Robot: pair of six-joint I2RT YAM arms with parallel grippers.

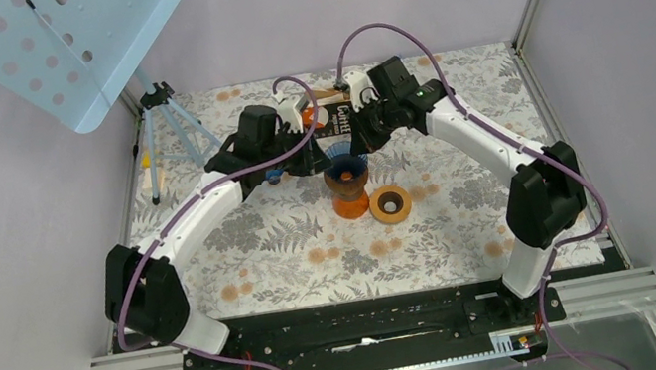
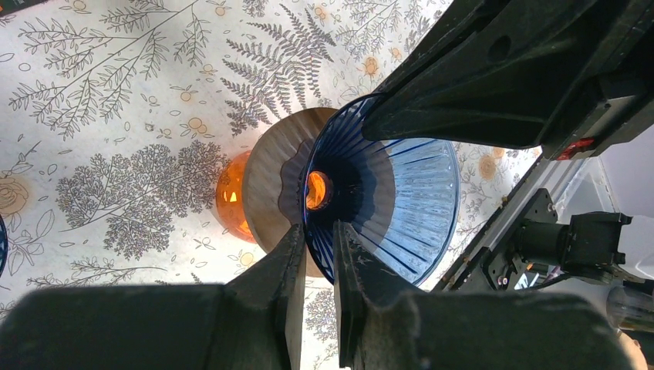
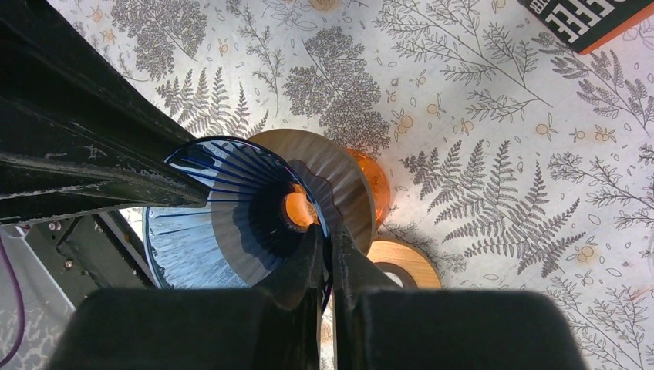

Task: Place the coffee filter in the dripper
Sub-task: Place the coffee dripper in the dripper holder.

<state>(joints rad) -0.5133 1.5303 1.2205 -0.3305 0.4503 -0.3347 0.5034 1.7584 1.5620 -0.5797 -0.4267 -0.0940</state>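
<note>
The dripper (image 1: 341,156) is a blue ribbed glass cone on a wooden collar (image 2: 270,185), set on an orange glass server (image 1: 349,203) mid-table. Down its throat the orange hole shows bare. My left gripper (image 1: 323,151) is shut on the dripper's (image 2: 401,200) left rim, one finger inside the cone and one outside (image 2: 318,231). From the other side, my right gripper (image 1: 358,145) pinches the dripper's (image 3: 208,223) rim wall between its fingertips (image 3: 328,235). No coffee filter is in view. A dark box (image 1: 334,122) printed with "COFFEE" lies just behind.
A wooden ring (image 1: 391,205) with a dark centre lies on the fern-print cloth right of the server. A small tripod (image 1: 164,132) under a pale blue perforated panel (image 1: 68,37) stands at the back left. The box corner (image 3: 586,19) shows at the right wrist view's top.
</note>
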